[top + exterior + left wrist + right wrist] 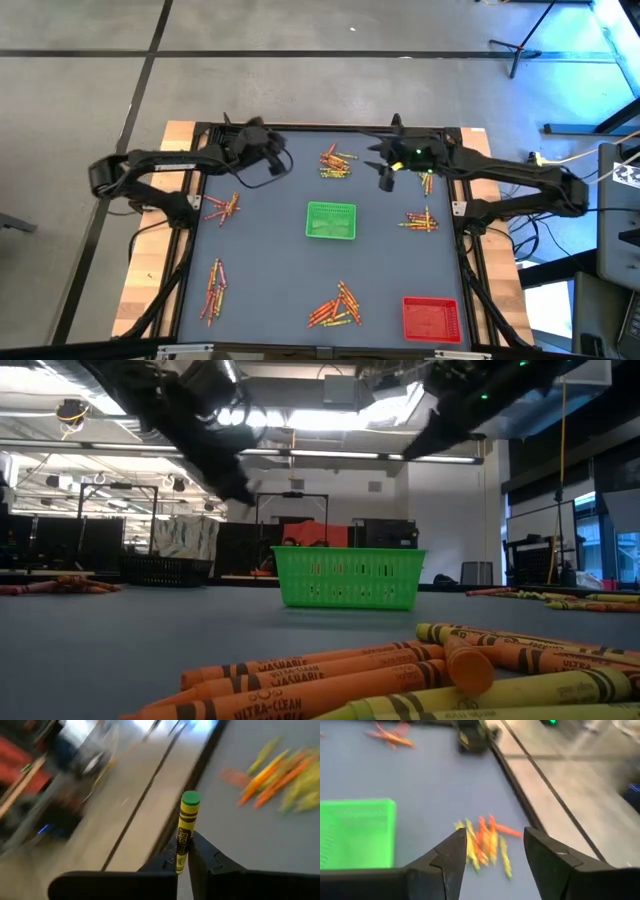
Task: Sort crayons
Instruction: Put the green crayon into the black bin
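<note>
My left gripper [272, 160] hangs above the table's far left part, shut on one crayon [189, 815] with a yellow wrapper and a green tip. My right gripper [387, 180] hangs open above the far right part with nothing between its fingers [451, 855]. Beyond the right gripper's fingers, a crayon pile [482, 842] lies flat on the mat. More crayon piles lie at the far middle [337, 163], left [222, 207], right [420, 220], near left [213, 290] and near middle [337, 307]. The green tray [330, 220] stands mid-table. My left gripper pinches the crayon between its two fingers on the wrapper's lower part [181, 855], near the end away from the green tip. The crayon sticks out past the fingertips, green tip [190, 798] leading, lifted clear of the table.
A red tray [431, 318] stands at the near right corner. A black frame [330, 128] borders the blue mat, with wooden table edges outside it. Bare mat lies between the green tray and the crayon piles. In the low view, crayons [330, 680] lie close to the near edge.
</note>
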`<act>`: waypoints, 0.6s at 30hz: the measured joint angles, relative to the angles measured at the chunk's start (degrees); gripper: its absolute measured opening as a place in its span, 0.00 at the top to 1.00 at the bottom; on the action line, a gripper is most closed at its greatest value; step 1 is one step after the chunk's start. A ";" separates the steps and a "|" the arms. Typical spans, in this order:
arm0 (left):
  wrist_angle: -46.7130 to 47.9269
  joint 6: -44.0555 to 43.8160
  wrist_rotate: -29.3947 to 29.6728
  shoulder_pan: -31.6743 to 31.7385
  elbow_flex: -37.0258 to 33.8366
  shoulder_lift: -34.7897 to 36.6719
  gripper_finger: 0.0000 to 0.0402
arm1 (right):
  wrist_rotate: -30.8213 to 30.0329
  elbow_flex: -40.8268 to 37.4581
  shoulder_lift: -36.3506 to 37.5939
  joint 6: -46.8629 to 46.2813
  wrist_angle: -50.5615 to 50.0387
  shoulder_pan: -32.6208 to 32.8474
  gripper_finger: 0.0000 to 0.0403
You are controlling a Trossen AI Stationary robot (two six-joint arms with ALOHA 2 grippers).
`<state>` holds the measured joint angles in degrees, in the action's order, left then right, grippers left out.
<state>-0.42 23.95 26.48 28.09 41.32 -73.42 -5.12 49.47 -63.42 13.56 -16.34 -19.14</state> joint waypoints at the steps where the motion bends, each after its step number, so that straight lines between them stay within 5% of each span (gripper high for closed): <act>1: 2.31 0.36 0.79 1.33 0.00 0.84 0.99 | -1.99 0.00 0.76 -0.48 -2.38 0.00 0.52; 8: 14.15 5.78 1.15 11.66 0.00 0.57 0.99 | -13.52 -0.02 1.86 -1.57 -13.64 -0.02 0.54; 18: 15.70 4.38 1.70 21.53 0.00 -2.56 0.98 | -14.39 -0.07 1.82 -1.60 -16.30 -0.02 0.54</act>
<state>15.28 28.33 28.17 49.62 41.32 -75.99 -19.51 49.41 -61.60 11.97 -32.64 -19.16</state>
